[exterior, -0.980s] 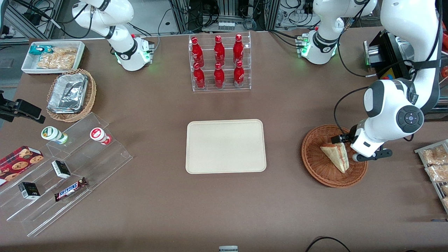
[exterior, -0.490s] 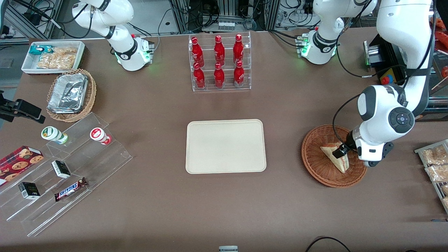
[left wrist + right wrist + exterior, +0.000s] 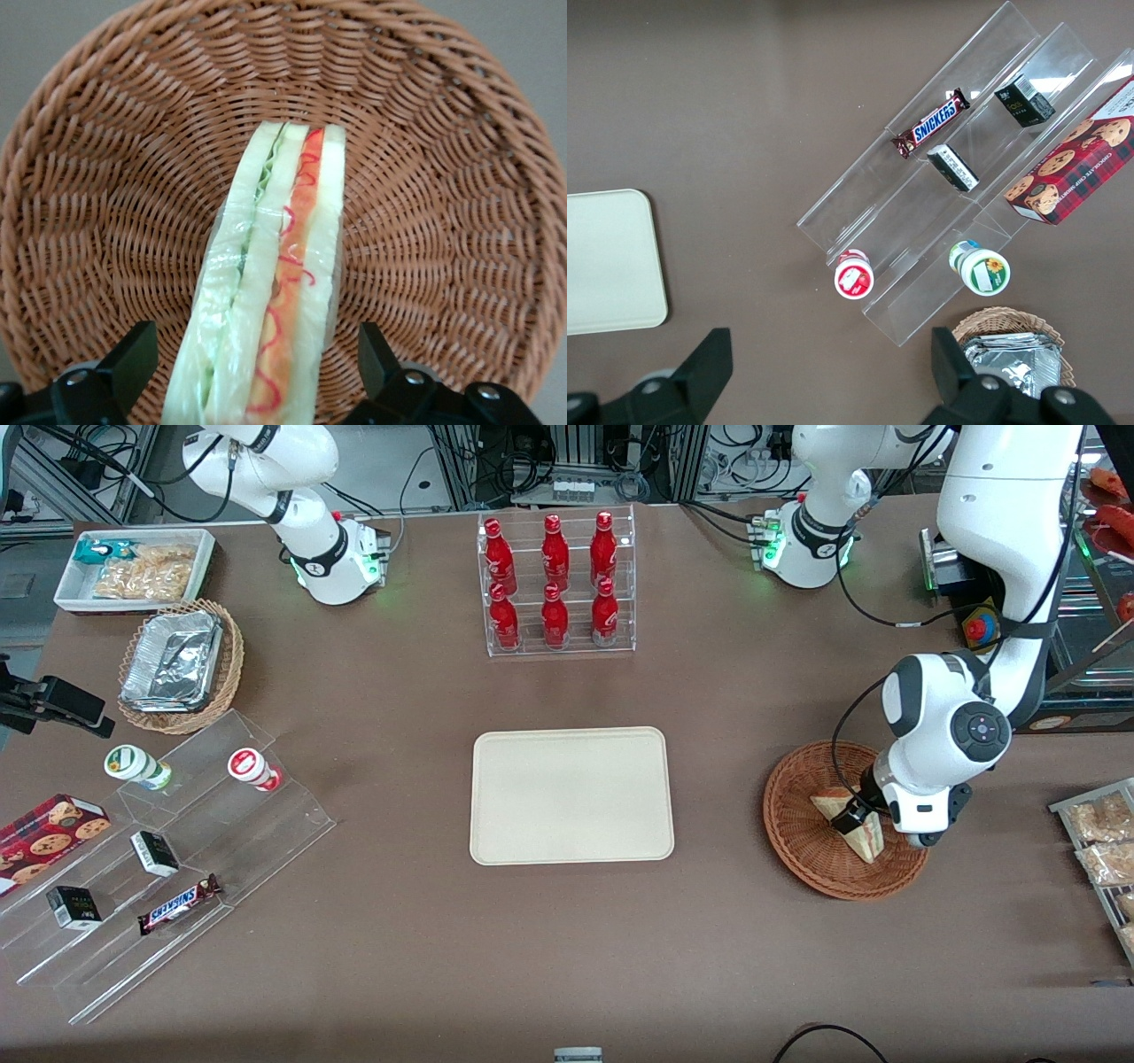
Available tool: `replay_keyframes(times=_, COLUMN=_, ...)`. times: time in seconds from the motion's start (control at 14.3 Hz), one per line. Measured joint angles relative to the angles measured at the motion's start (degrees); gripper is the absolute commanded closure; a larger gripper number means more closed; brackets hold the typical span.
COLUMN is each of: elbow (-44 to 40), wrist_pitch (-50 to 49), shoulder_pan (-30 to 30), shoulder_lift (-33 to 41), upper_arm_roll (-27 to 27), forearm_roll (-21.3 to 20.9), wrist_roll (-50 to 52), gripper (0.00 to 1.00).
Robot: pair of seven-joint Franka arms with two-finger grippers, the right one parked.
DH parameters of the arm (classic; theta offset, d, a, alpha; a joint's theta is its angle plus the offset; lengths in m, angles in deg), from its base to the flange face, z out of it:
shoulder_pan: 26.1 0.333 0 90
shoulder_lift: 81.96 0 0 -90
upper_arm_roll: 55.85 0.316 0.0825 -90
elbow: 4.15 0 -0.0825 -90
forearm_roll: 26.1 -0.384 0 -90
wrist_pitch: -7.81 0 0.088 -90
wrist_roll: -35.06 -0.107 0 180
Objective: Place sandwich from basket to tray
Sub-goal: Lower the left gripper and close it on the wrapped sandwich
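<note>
Reddish-brown woven basket (image 3: 461, 177); pale sandwich (image 3: 266, 301) layered red and green; cream tray (image 3: 571, 795); black end effector (image 3: 257, 372) over the basket; brown desk (image 3: 709, 691)

Found a wide brown table (image 3: 399, 691) filling almost the whole front view, matte, evenly lit from above, with only soft shadows. Showed as the same plain brown in the right wrist view (image 3: 744, 106). Made out pale grey floor (image 3: 390, 460) along the table's farthest edge, with metal framing (image 3: 576, 452) and tangled black cables (image 3: 620, 483) there. Caught a strip of grey floor (image 3: 18, 615) at the parked arm's end, and a black cable loop (image 3: 824, 1036) at the near edge
</note>
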Motion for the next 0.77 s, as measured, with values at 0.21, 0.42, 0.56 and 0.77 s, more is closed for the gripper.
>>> replay_keyframes(times=0.21, elbow=-0.11, wrist_pitch=-0.63, shoulder_pan=0.0, shoulder_lift=-0.06, upper_arm_roll=0.0, forearm_roll=0.01, wrist_roll=2.13, gripper=0.87)
replay_keyframes(times=0.42, elbow=-2.09, wrist_pitch=-8.65, shoulder_pan=-0.01, shoulder_lift=1.34, upper_arm_roll=-0.06, forearm_roll=-0.06, wrist_roll=1.13, gripper=0.94)
replay_keyframes(times=0.56, elbow=-4.2, wrist_pitch=-14.56, shoulder_pan=-0.03, shoulder_lift=2.79, upper_arm_roll=-0.2, forearm_roll=-0.07, wrist_roll=-1.58, gripper=0.95)
replay_keyframes(times=0.77, elbow=-7.77, wrist_pitch=-18.73, shoulder_pan=-0.7, shoulder_lift=4.11, upper_arm_roll=-0.85, forearm_roll=-0.17, wrist_roll=-9.18, gripper=0.93)
